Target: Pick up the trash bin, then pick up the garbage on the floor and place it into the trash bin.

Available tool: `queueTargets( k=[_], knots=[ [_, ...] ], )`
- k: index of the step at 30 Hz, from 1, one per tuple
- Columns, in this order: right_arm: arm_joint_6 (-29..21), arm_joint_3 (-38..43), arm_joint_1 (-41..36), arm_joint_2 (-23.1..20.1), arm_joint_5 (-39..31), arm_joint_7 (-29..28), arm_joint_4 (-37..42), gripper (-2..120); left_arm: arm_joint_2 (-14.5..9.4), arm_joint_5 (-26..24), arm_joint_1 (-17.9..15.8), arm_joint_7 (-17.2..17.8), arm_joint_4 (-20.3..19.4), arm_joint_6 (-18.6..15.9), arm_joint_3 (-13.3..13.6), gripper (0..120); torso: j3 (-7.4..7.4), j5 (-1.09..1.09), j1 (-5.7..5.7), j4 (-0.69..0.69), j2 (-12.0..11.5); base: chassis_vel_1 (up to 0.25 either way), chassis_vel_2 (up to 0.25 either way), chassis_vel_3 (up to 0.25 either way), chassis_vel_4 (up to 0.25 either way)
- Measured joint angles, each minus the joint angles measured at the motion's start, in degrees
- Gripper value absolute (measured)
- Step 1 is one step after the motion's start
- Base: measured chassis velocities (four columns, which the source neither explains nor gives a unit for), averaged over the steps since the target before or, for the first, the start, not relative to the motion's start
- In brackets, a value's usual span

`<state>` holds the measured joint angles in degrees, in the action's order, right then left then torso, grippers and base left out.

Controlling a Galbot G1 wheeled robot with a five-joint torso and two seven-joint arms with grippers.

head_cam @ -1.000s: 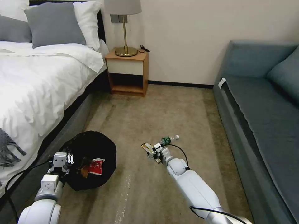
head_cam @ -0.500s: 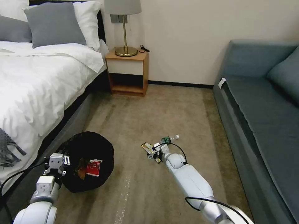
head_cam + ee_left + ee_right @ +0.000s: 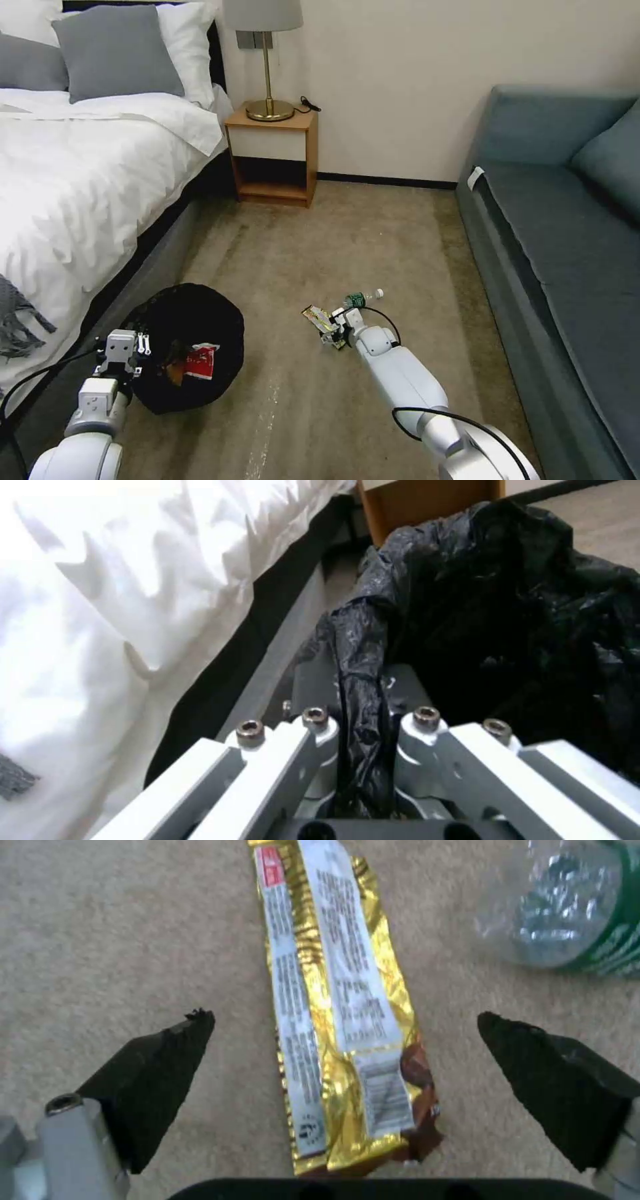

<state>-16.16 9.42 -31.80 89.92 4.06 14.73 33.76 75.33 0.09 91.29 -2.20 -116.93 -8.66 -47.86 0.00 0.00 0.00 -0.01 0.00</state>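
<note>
Fingers of the right gripper (image 3: 347,1040) are standing spread wide, one dark tip on each side of the long gold-and-white foil snack wrapper (image 3: 340,1005), which is lying flat on the beige short-pile carpet floor (image 3: 120,940). The wrapper's long axis is running straight away from the wrist, so the jaws are lining up across its narrow width, with its near end sitting between the tips and not yet touched. Closing from here looks, in my judgement, like a pinch across the short side, the sensible way to take so thin a strip.

Just beyond, off to one side of the wrapper, a clear plastic bottle with a green label (image 3: 567,915) is lying on its side, near but apart from it.

In the head view the right gripper (image 3: 331,329) is hovering low over that wrapper (image 3: 319,320), with the bottle (image 3: 362,298) a little farther on.

Well apart on the robot's left, the left gripper (image 3: 135,345) is clamping the rim of the round trash bin lined with crinkly black plastic (image 3: 200,313), the bag pinched between its fingers (image 3: 313,725). A red-and-white crumpled wrapper (image 3: 201,361) is lying inside it.
</note>
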Motion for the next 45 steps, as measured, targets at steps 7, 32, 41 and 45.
queueTargets(
  k=[7, 32, 41, 45],
  knots=[
    [-2.03, 0.91, 0.29, -0.14, -0.15, 2.10, -0.48, 100, -0.02, 0.10, -0.11, -0.08, -0.05, -0.05, 0.30, 5, 0.00, 0.00, 0.00, 0.00, 0.00, 0.000, 0.000, 0.000, 0.000],
    [-2.62, 3.64, 1.74, 0.12, 3.22, 4.63, -4.64, 100, 0.24, 0.22, 0.34, -0.23, -0.93, -0.08, 1.21, 5, 0.00, 0.00, 0.00, 0.00, 0.00, 0.000, 0.000, 0.000, 0.000],
    [-2.94, 3.91, 1.80, 0.43, 4.22, 5.75, -5.29, 100, 0.55, 0.23, 0.31, -0.29, -0.91, -0.08, 1.24, 5, 0.00, 0.00, 0.00, 0.00, 0.00, 0.000, 0.000, 0.000, 0.000],
    [-2.90, 3.97, 1.80, 0.50, 4.69, 6.07, -5.62, 100, 0.65, 0.23, 0.33, -0.31, -0.87, -0.08, 1.15, 5, 0.00, 0.00, 0.00, 0.00, 0.00, 0.000, 0.000, 0.000, 0.000]
  ],
)
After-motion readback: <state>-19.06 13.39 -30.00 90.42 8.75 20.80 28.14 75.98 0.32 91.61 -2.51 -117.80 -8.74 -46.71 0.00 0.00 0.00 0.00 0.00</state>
